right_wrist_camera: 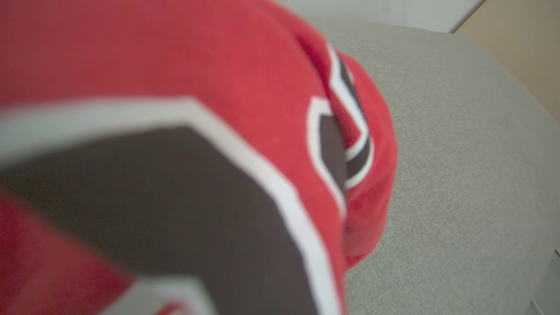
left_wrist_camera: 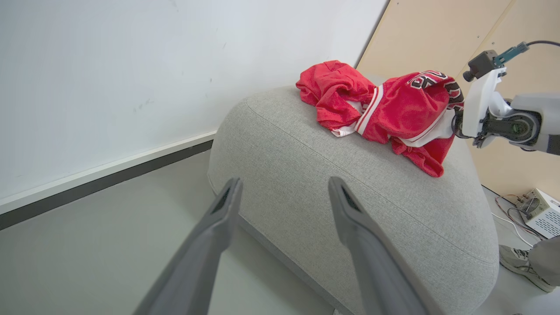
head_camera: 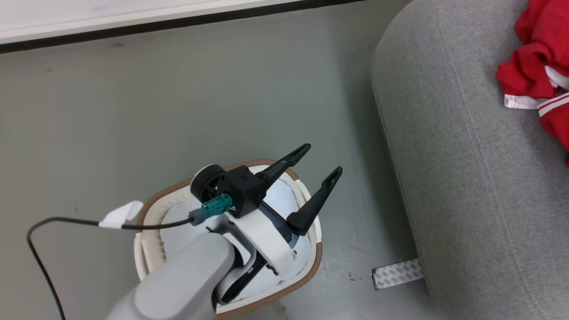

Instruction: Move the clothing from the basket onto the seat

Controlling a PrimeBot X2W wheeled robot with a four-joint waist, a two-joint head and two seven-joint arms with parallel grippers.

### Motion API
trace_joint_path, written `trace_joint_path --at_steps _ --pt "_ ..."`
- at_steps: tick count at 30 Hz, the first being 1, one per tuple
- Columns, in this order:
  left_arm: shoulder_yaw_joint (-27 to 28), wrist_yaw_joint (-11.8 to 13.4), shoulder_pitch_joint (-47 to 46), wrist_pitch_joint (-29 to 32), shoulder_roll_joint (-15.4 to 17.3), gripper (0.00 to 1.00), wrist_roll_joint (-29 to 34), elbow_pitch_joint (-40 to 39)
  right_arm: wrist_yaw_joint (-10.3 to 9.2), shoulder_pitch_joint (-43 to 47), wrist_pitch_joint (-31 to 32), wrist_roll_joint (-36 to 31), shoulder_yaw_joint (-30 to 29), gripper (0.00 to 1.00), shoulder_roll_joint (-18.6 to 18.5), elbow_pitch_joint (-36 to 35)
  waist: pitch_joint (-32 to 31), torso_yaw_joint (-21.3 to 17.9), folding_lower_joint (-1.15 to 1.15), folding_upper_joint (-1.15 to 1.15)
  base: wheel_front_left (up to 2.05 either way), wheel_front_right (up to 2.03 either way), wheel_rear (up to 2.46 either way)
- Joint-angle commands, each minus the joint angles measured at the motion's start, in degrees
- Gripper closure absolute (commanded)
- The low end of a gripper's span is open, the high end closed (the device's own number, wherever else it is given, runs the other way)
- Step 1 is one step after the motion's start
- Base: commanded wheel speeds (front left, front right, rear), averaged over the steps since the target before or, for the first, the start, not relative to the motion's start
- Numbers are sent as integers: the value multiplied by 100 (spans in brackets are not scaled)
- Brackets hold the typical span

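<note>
Below the left gripper [head_camera: 322,158], whose two dark fingers [head_camera: 311,209] stand spread wide with nothing between them, sits the basket [head_camera: 306,272], white with a brown rim. The fingertips reach past that rim, over the grey floor [head_camera: 178,111]. Whether the pale surface inside the basket is cloth or the basket's own bottom cannot be told.

Just ahead of these fingertips, in the left wrist view, rises the seat [left_wrist_camera: 350,205], a large grey upholstered block with rounded corners. On its top, well beyond the fingertips, lies the clothing [left_wrist_camera: 337,94], a crumpled red heap with white stripe trim.

At the heap's far side the right gripper [left_wrist_camera: 455,120] is pushed into the jersey [left_wrist_camera: 407,105], which is red with black-and-white numerals. Its fingers are hidden in the folds, closed on the fabric. The fabric bunches against the wrist, and a red hem hangs down to the seat. In the right wrist view the jersey lies blurred, directly in front of the fingers.

Beside the seat's base, to the right of the left fingers, a strip of tape [head_camera: 397,273] lies on the floor. A person's shoe [left_wrist_camera: 520,267] shows beyond the seat.
</note>
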Motion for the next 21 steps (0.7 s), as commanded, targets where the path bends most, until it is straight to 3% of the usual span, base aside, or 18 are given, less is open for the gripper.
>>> trace_joint_path --at_steps 1,3,5,7,8,15,21 --pt "26 2 -23 -50 44 0 -26 38 -14 -121 65 -32 92 86 -82 190 -21 28 -1 0 0 0 0" --pt "34 -4 6 -67 38 0 -54 74 -14 -168 65 -21 187 78 -120 328 -79 33 -1 0 0 0 0" --pt "38 -5 58 -106 23 0 -78 122 -14 -179 86 -13 304 56 -133 463 -182 21 -1 0 0 0 0" --pt "32 -6 114 -134 -5 0 -98 162 -13 -198 106 17 444 5 -153 538 -323 -4 -1 0 0 0 0" --pt "25 -6 147 -152 -21 0 -113 191 -13 -184 135 8 523 0 -146 577 -419 -21 -1 0 0 0 0" --pt "63 40 519 -259 -136 0 -236 374 -14 94 490 216 1182 0 -280 516 -1318 -153 -1 0 0 0 0" --pt "220 140 916 -325 -194 0 -354 400 -13 425 915 732 1777 0 -656 -275 -2079 -157 -1 0 0 0 0"
